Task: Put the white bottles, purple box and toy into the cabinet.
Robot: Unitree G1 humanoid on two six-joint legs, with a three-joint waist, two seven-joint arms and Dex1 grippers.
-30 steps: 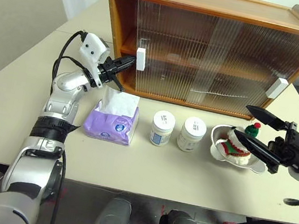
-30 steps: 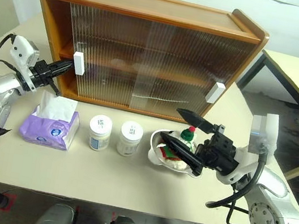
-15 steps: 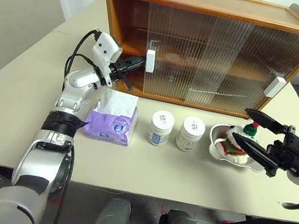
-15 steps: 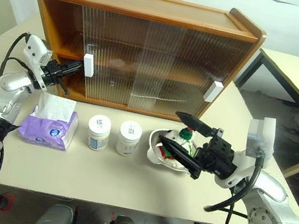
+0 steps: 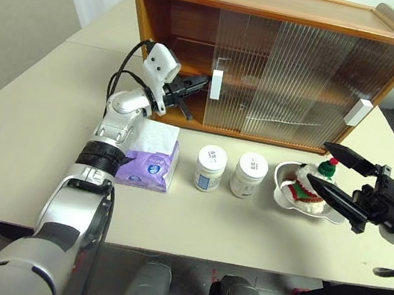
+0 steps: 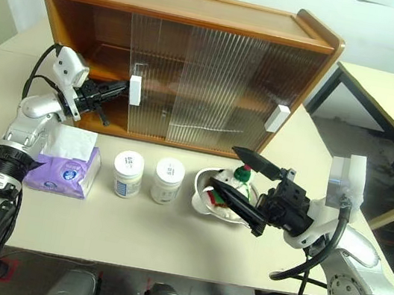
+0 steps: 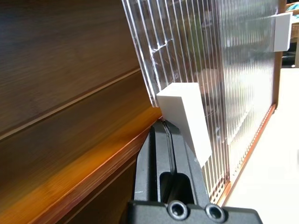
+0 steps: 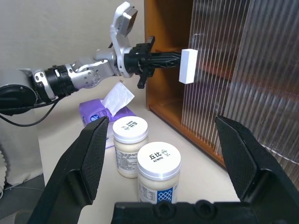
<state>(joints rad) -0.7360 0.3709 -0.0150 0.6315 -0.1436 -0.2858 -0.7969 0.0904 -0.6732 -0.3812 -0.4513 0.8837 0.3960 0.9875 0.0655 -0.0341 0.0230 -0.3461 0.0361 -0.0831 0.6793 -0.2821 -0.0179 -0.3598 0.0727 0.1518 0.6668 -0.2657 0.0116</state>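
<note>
With the left gripper (image 5: 201, 84), jaws clenched, pressing the door handle (image 5: 216, 85) at frame centre and the right gripper (image 5: 331, 174) released over the toy (image 5: 309, 185) at lower right, the tip may slip off the handle, stalling the cabinet (image 5: 280, 14) door.

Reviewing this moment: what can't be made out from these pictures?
- What stands on the cabinet shelf: the ribbed doors blur it to pale shapes, head views.
- Toy: its lower half sits down in the metal bowl, and the right pincer crosses it.
- Fine print on the two bottles' labels: too small to read.
- Purple box: the left arm covers its near end, left eye view.
</note>
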